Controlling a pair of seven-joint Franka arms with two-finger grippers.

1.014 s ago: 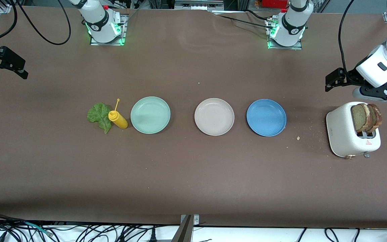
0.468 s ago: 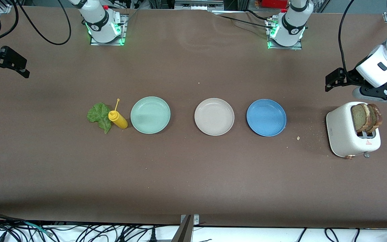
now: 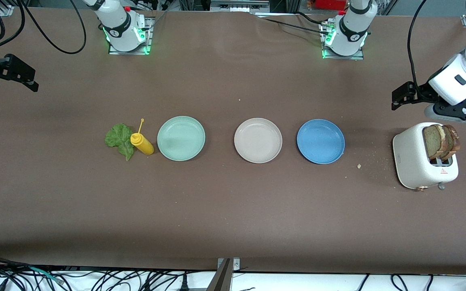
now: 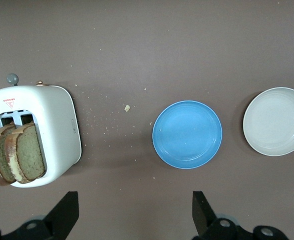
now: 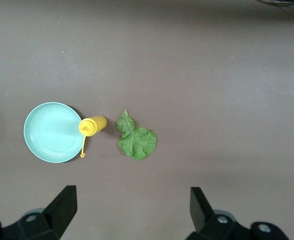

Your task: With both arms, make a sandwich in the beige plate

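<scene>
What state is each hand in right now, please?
Left hand: open, holding nothing, above the table near the toaster.
Right hand: open, holding nothing.

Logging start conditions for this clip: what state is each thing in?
Beige plate: empty.
Mint plate: empty.
Blue plate: empty.
Bread: standing in toaster.
Lettuce: flat on table.
Bottle: beside lettuce.
Left hand: open.
Right hand: open.

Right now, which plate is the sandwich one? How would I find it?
Three round plates sit in a row across the middle of the brown table. The beige plate is the middle one, between the mint-green plate and the blue plate. It is the only pale, off-white one, and it holds nothing.
</scene>
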